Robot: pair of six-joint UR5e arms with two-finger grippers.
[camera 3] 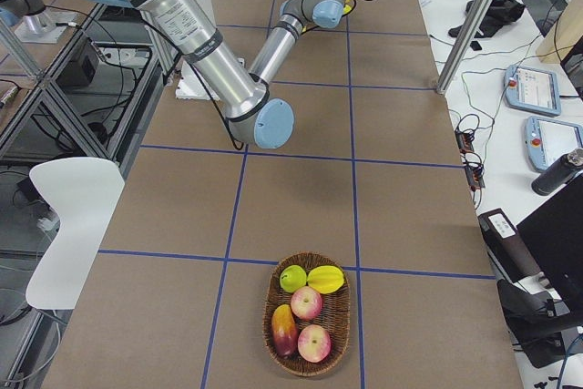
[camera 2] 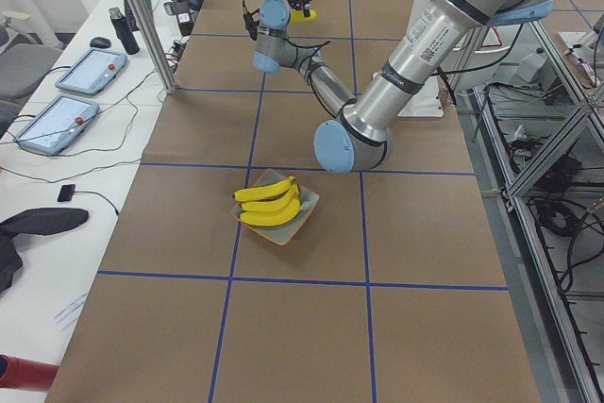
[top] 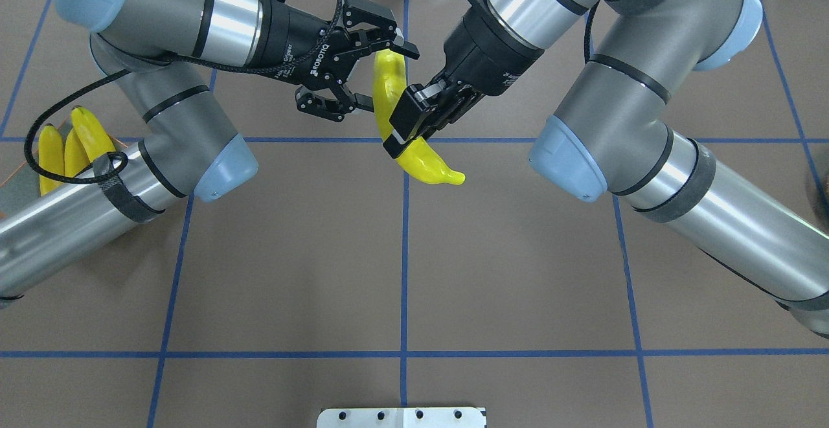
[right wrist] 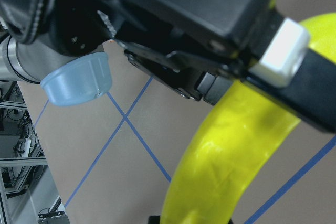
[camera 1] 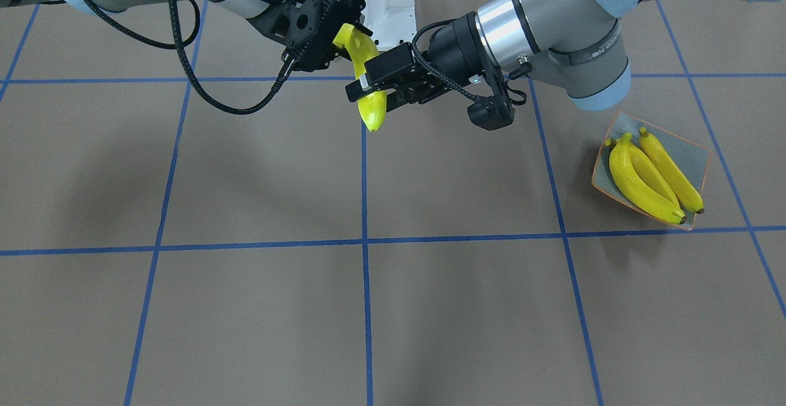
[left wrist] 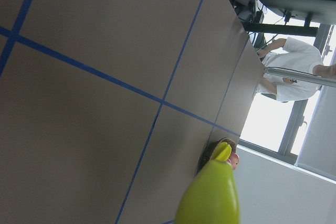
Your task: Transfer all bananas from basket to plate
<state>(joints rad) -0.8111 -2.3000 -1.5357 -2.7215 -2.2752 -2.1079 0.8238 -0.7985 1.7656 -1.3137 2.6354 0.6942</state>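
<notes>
One yellow banana hangs in the air over the table's far middle, also seen in the front view as the banana. My right gripper is shut on its middle. My left gripper stands open, its fingers straddling the banana's far half. Three more bananas lie side by side on the grey-green plate with the orange rim, on my left side. The wicker basket stands far off on my right and holds several other fruits, with no banana showing in it.
Brown table with a blue tape grid. A white mount plate sits at the near edge. Both arms' elbows hang over the far half of the table. A side bench with tablets and a person lie beyond the table.
</notes>
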